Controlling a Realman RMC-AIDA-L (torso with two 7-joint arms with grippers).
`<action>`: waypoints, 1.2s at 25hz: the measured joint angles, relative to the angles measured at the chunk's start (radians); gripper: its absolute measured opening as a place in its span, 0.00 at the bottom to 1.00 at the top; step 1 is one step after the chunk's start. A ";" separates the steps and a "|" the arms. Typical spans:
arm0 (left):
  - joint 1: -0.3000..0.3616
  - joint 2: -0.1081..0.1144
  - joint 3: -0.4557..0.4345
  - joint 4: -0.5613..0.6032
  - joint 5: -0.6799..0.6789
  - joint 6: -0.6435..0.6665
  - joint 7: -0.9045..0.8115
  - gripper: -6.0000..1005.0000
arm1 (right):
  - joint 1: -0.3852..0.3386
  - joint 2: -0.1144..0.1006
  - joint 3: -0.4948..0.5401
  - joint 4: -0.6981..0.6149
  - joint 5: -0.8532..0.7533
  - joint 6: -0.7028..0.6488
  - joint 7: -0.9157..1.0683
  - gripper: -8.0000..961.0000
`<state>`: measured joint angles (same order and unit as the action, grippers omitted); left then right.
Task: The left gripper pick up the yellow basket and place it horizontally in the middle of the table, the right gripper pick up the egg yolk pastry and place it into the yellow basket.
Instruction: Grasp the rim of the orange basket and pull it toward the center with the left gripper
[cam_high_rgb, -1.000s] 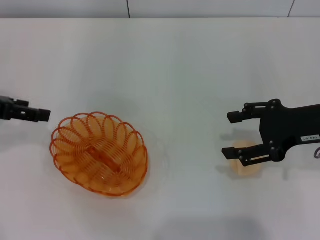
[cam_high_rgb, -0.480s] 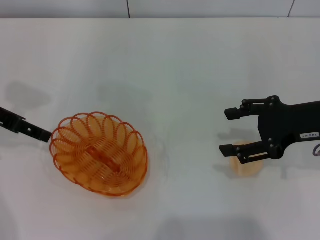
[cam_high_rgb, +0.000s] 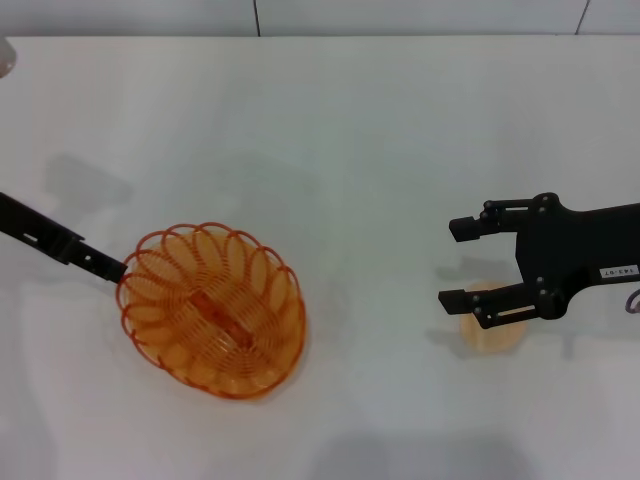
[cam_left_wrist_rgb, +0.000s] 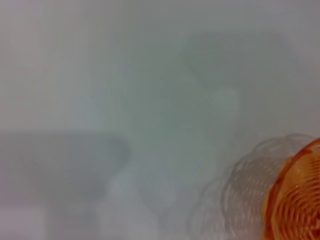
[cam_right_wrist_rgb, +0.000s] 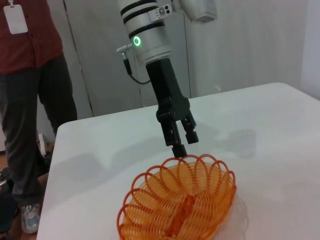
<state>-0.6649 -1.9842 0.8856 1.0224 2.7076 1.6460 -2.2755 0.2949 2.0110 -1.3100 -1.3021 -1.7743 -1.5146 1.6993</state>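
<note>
The yellow basket (cam_high_rgb: 212, 310) is at the left of the white table (cam_high_rgb: 330, 130). My left gripper (cam_high_rgb: 112, 267) reaches in from the left, and its fingers are open at the basket's rim, as the right wrist view shows (cam_right_wrist_rgb: 179, 149). The basket (cam_right_wrist_rgb: 180, 200) rests on the table, and its shadow lies beside it in the left wrist view (cam_left_wrist_rgb: 300, 200). My right gripper (cam_high_rgb: 455, 264) is open at the right, hovering over the egg yolk pastry (cam_high_rgb: 494, 334). The pastry lies on the table, partly hidden under the lower finger.
A person in a red shirt (cam_right_wrist_rgb: 25, 75) stands beyond the table's far left end. Grey wall seams (cam_high_rgb: 256, 16) run behind the table's back edge.
My left gripper has reached the basket's rim and nudged it a little to the right. The right gripper has shifted slightly left and stays open above the pastry.
</note>
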 joint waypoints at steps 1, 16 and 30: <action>-0.004 -0.003 0.001 -0.002 -0.002 -0.002 0.004 0.86 | 0.000 0.000 0.000 -0.001 0.000 0.000 0.000 0.85; -0.008 -0.004 -0.005 0.064 -0.165 0.054 0.056 0.85 | -0.003 0.000 0.004 -0.015 0.000 -0.004 0.003 0.85; -0.037 -0.001 0.005 -0.026 -0.168 0.010 0.096 0.85 | -0.002 0.000 0.007 -0.022 -0.001 -0.007 0.004 0.85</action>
<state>-0.7023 -1.9850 0.8910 0.9961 2.5393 1.6563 -2.1794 0.2928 2.0110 -1.3026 -1.3239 -1.7749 -1.5218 1.7028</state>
